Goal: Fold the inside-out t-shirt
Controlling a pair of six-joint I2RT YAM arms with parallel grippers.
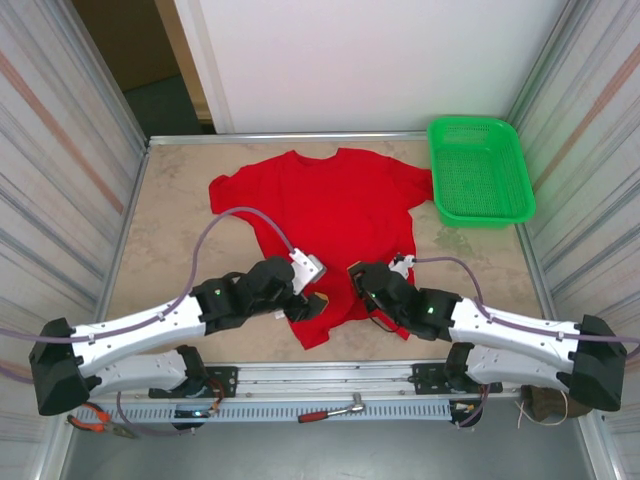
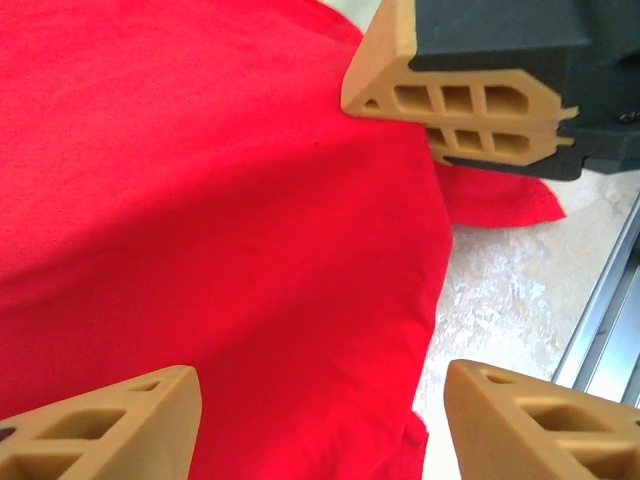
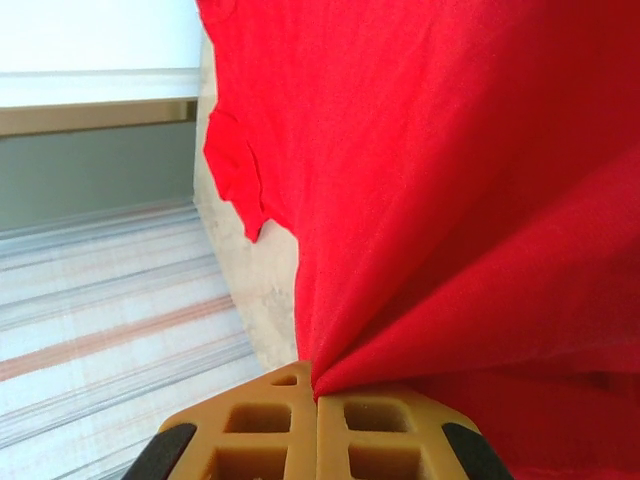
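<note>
Pinched shut in the tan plastic right claw point(image 3: 315, 395) is a fold of the bright red soft cloth t-shirt point(image 1: 335, 215); the tan left claw point(image 2: 320, 410) is held open above it.

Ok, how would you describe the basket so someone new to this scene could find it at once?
Start at the beige table and go to its far right corner. The green mesh basket sits there, just right of the red t-shirt. It is the only green, rigid thing; its neighbour is soft red cloth.

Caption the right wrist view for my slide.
Right tool pinching a fold of the red t-shirt, beige table beside.
</note>
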